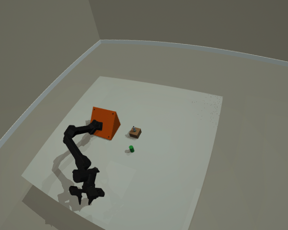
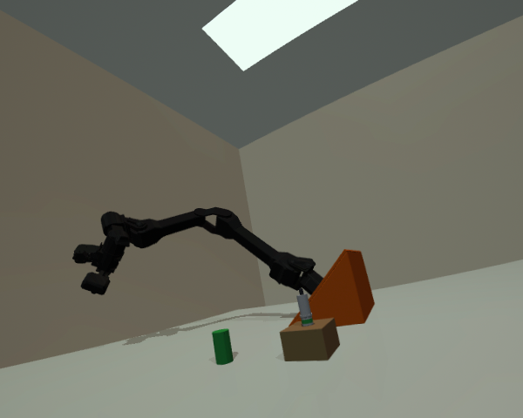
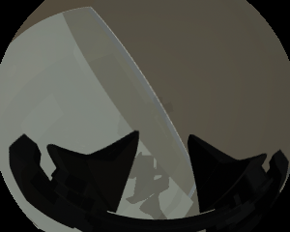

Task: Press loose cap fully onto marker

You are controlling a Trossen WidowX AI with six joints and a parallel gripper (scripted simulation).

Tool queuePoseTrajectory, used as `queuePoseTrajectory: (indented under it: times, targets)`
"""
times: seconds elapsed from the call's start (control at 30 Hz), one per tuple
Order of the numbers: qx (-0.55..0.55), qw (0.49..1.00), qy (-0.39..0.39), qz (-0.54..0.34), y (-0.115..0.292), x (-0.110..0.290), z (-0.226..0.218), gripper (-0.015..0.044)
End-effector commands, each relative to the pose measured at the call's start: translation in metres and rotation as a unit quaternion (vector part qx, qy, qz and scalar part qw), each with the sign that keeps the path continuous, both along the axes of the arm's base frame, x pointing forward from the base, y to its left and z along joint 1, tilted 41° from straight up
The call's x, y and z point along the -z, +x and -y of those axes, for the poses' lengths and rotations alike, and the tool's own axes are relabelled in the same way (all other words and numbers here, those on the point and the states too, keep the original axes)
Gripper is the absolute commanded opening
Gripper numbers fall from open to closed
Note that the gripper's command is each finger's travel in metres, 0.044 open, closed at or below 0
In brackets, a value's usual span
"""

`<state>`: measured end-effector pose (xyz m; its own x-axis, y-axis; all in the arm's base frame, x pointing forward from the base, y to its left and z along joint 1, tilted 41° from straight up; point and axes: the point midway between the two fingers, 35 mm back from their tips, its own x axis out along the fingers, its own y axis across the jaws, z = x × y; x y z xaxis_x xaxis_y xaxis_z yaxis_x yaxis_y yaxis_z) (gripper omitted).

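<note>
Nothing of the task proper is done yet, judging by how things lie. In the top view the green cap (image 1: 131,148) stands upright on the pale counter (image 1: 176,128), just below the middle of the frame, on its own and touching nothing. The marker (image 1: 133,128) stands upright in the brown holder block (image 1: 135,132), a little above and to the right of the cap, near it but apart. In the exterior view the marker's (image 2: 304,306) grey barrel rises bare from the block (image 2: 309,345) at lower centre, with a green band at its foot, and the cap (image 2: 222,346) sits on the counter to the block's left.

The hand (image 1: 84,200) is in the lower left of the top view, well apart from both cap and marker, at the end of the black arm (image 1: 74,148) that reaches out from the orange wedge-shaped base (image 1: 105,122). In the exterior view the hand (image 2: 95,274) hangs high above the counter at the left of the frame. The wrist view shows the two dark fingers roughly half open with only counter and wall between them, so the hand holds nothing.

Everything is left: reach the cap, grasp it, carry it over the marker, seat it, press until it clicks, then withdraw.
</note>
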<state>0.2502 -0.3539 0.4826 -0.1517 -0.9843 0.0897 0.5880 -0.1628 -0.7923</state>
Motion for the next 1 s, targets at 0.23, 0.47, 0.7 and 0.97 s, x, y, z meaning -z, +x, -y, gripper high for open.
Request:
queuePoseTrajectory:
  times: [0.23, 0.47, 0.7, 0.97]
  targets:
    - [-0.174, 0.961, 0.154, -0.151, 0.114, 0.13, -0.069, 0.0243]
    - [-0.259, 0.892, 0.256, -0.269, 0.145, 0.221, -0.147, 0.0243]
    - [-0.3, 0.794, 0.346, -0.4, 0.13, 0.3, -0.235, 0.0243]
    - [-0.275, 0.666, 0.412, -0.557, 0.068, 0.353, -0.314, 0.0243]
